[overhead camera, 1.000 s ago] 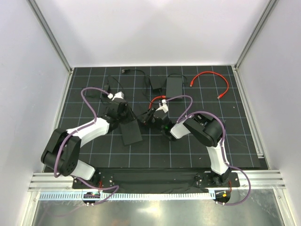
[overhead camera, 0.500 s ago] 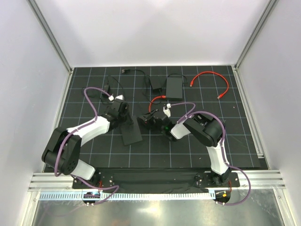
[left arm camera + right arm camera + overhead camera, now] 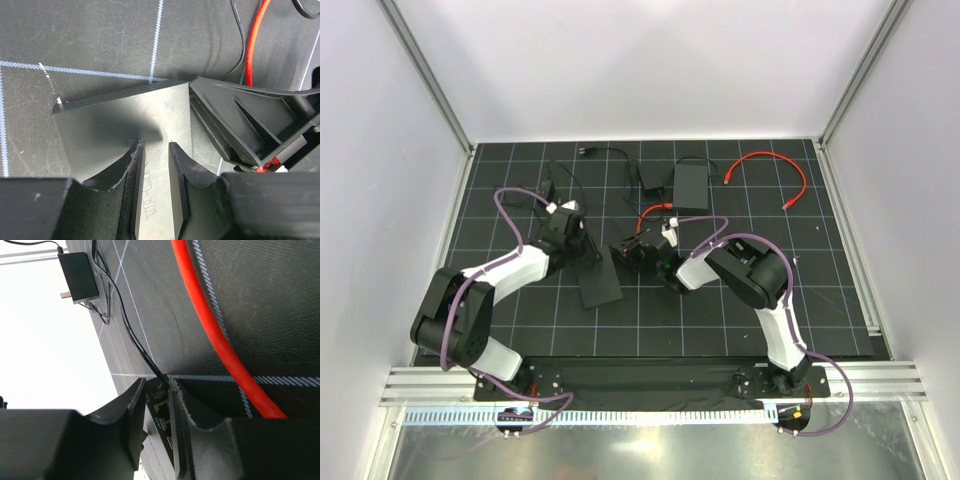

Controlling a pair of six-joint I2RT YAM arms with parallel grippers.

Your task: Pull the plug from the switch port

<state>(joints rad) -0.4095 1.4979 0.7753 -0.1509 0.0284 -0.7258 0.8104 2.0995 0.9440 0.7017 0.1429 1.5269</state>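
Note:
The switch (image 3: 601, 288) is a flat dark slab on the black gridded mat; the left wrist view shows its grey top (image 3: 110, 120) with a logo. My left gripper (image 3: 576, 240) sits low over that top, its jaws (image 3: 156, 145) a little apart with nothing between them. My right gripper (image 3: 633, 250) is at the switch's far right corner. In the right wrist view its jaws (image 3: 157, 382) stand open on either side of the port face (image 3: 162, 420). The black plug (image 3: 162, 386) sits in the end port between the fingertips, and its cable (image 3: 131, 337) runs away over the mat.
A red cable (image 3: 215, 330) lies on the mat just beside my right fingers. A black power adapter (image 3: 653, 178) and a black box (image 3: 692, 183) lie at the back. Another red cable (image 3: 775, 165) curls at the back right. Walls enclose the mat.
My right gripper has moved left to the switch's corner and its jaws have narrowed. My left gripper has shifted slightly toward the back left over the switch.

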